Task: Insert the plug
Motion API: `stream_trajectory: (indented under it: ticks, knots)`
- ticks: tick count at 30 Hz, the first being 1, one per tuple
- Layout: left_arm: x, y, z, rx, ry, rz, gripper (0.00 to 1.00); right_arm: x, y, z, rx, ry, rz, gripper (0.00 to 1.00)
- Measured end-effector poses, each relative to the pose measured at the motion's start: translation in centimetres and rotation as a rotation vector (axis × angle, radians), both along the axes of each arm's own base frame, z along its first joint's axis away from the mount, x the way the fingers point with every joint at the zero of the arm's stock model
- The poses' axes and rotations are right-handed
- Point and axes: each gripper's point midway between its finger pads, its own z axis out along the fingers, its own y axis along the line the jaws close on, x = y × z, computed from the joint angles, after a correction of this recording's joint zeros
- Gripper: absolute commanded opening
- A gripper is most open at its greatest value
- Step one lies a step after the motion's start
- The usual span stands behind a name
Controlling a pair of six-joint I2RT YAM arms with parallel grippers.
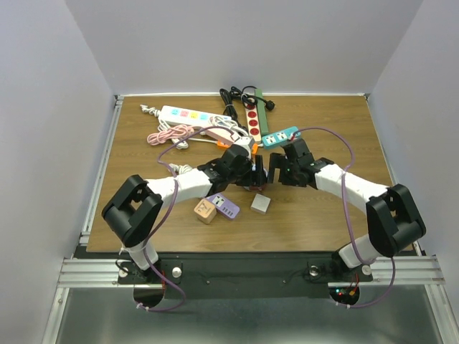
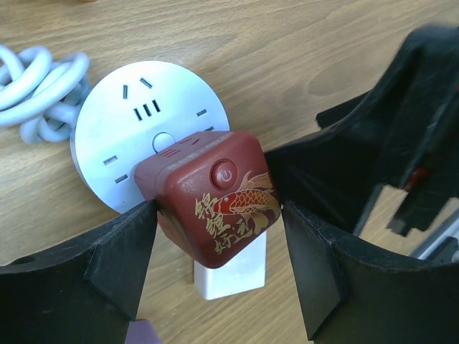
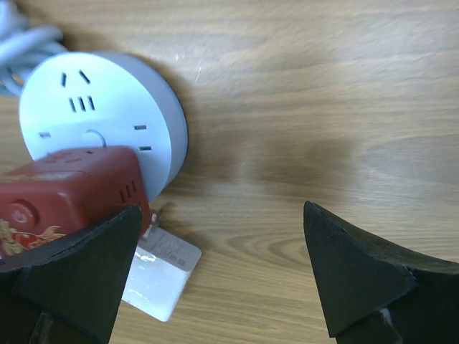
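A dark red cube socket point(image 2: 215, 201) with a gold koi print sits between my left gripper's point(image 2: 219, 265) fingers, which press on both its sides. It hangs over the edge of a round white socket point(image 2: 129, 122) that lies flat on the wood. A white plug adapter point(image 2: 229, 276) lies under the cube's near side, its prongs at the cube's face point(image 3: 64, 186). My right gripper point(image 3: 222, 265) is wide open and empty, just right of the adapter point(image 3: 158, 276) and the round socket point(image 3: 93, 93). In the top view both grippers point(image 1: 247, 172) point(image 1: 276, 168) meet at mid-table.
A white cable coil point(image 2: 36, 86) lies left of the round socket. A grey cube point(image 1: 261, 203), a purple power socket point(image 1: 224, 208) and a wooden block point(image 1: 206, 211) sit nearer me. Power strips point(image 1: 190, 116) point(image 1: 252, 118) point(image 1: 280, 136) and a pink cable point(image 1: 171, 134) lie at the back.
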Motion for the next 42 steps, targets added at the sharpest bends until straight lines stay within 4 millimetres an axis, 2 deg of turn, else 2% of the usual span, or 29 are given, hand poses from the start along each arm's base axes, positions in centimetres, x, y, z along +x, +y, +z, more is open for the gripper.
stream_trajectory:
  ticks: [8, 14, 20, 26, 29, 32, 35, 37, 40, 42]
  knots:
    - [0.6, -1.5, -0.7, 0.087, -0.024, -0.044, 0.82, 1.5, -3.1, 0.9, -0.036, -0.043, -0.095, 0.99]
    - [1.6, -2.0, -0.6, 0.165, -0.049, -0.048, 0.82, 2.4, -4.9, 2.5, -0.054, -0.095, -0.136, 1.00]
    - [1.7, -1.8, -0.5, 0.197, -0.057, -0.040, 0.82, 3.1, -5.0, 1.6, -0.081, -0.073, -0.121, 1.00]
    - [1.9, -1.2, -0.7, 0.230, -0.068, -0.028, 0.81, 4.9, -4.3, 1.0, -0.102, -0.057, -0.096, 0.99]
    - [1.7, -0.1, -1.3, 0.273, -0.066, -0.018, 0.81, 6.6, -3.7, 1.4, -0.101, -0.072, -0.087, 0.99]
    - [0.9, 2.0, -2.7, 0.350, -0.039, -0.009, 0.82, 8.3, -2.8, 1.9, -0.094, -0.087, -0.069, 0.99]
    - [0.1, 3.7, -3.2, 0.392, -0.021, -0.006, 0.85, 9.5, -1.8, 2.3, -0.073, -0.095, -0.040, 0.98]
    - [-0.5, 4.7, -2.9, 0.393, -0.020, -0.002, 0.88, 10.5, -1.0, 2.6, -0.058, -0.104, -0.012, 0.97]
    - [-1.0, 6.3, -1.0, 0.340, -0.034, 0.023, 0.88, 11.7, 0.1, 2.9, -0.038, -0.113, 0.022, 0.97]
    - [0.1, 7.3, 1.0, 0.257, -0.049, 0.062, 0.87, 11.9, 0.4, 3.0, -0.029, -0.113, 0.036, 0.97]
